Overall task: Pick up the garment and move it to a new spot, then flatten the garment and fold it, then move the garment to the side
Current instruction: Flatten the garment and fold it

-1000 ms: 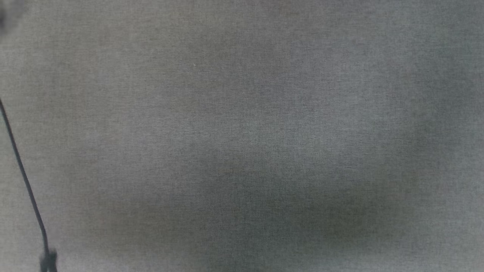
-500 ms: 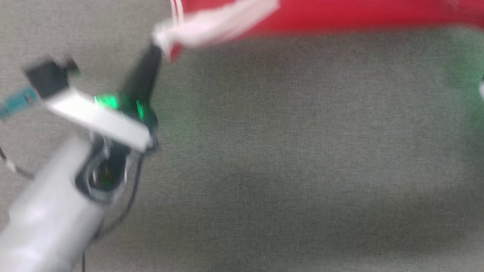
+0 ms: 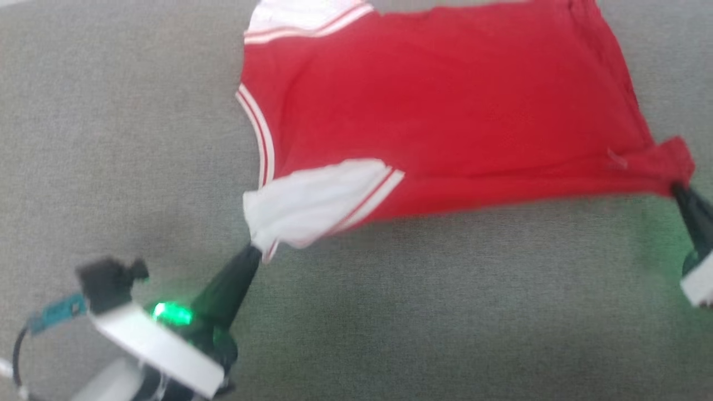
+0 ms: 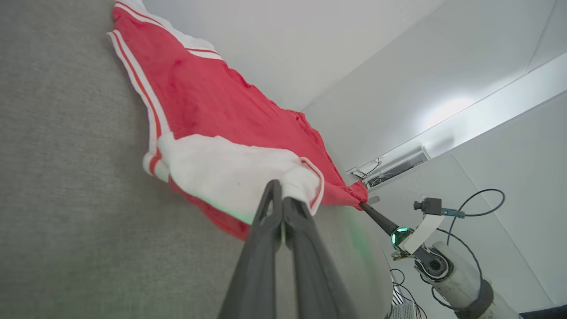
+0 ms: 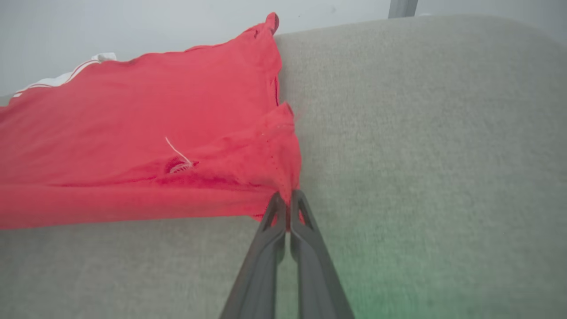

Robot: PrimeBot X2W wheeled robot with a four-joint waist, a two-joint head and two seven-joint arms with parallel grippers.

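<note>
Red jersey point(image 3: 445, 106) lies stretched over the grey cloth point(image 3: 111, 139), left gripper point(image 3: 253, 252) pinching its white sleeve point(image 3: 312, 200) at seven o'clock, right gripper point(image 3: 677, 190) pinching its hem corner point(image 3: 671, 161) at four; folding apparently outstanding.

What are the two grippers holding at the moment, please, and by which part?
Both hold the red jersey: the left gripper pinches its white sleeve, the right gripper a red hem corner.

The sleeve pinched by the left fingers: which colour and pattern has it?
White sleeve, thin red stripes at its cuff; clearest in the head view.
</note>
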